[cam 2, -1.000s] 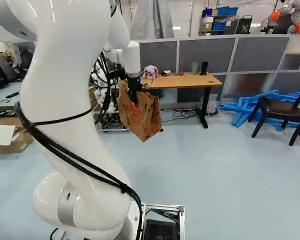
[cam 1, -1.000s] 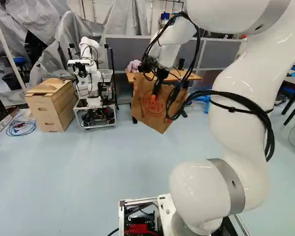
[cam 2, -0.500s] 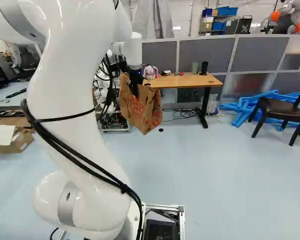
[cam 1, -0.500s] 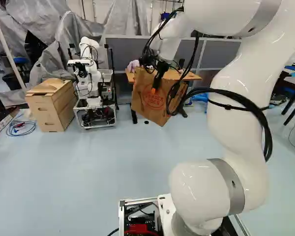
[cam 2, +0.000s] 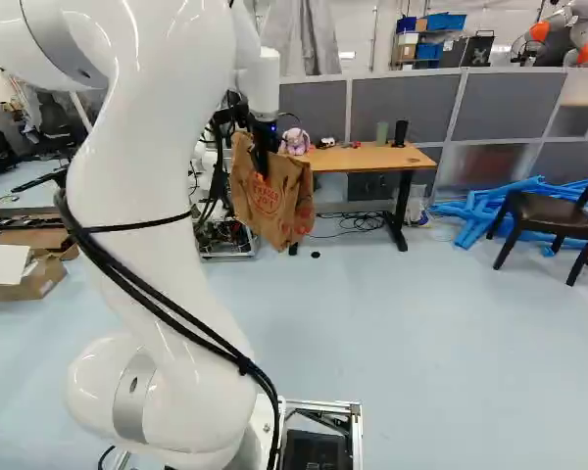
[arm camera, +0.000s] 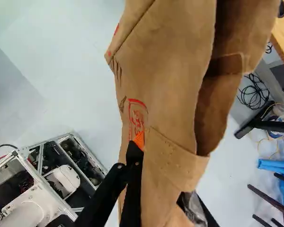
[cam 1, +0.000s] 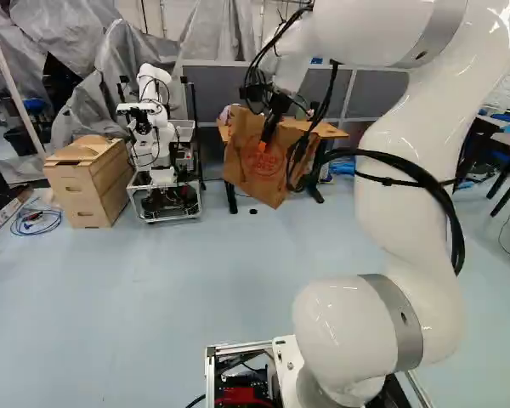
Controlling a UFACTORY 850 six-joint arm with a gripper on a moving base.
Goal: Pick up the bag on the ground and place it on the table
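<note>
Holding the brown paper bag (cam 2: 274, 215) in my claw (cam 1: 264, 143), I have, by my judgement, completed the first half of the work: the bag is up from the floor (cam 2: 451, 333) and hangs in the air. My claw is closed upon the paper; in the wrist view one finger with its orange pad lies against the outside, while the other is mostly hidden by the bag, so I cannot tell exactly how thin the gap is. The bag hangs somewhat tilted, on the near side of the tabletop (cam 2: 372, 157), and in the right base view it covers the left end of the near edge. It is not placed yet, and no view shows it resting on the wood. What is left, I think, is to bring it over the near edge, where its bottom should not catch, because this bottom hangs higher than the tabletop. Then I should lower it, let it stand, open my claw and move away. Toward the far edge are a pink plush toy (cam 2: 295, 143), a green cup (cam 2: 382, 133) and a black cylinder (cam 2: 401, 133), so I would choose the part nearer to me for setting it down.
</note>
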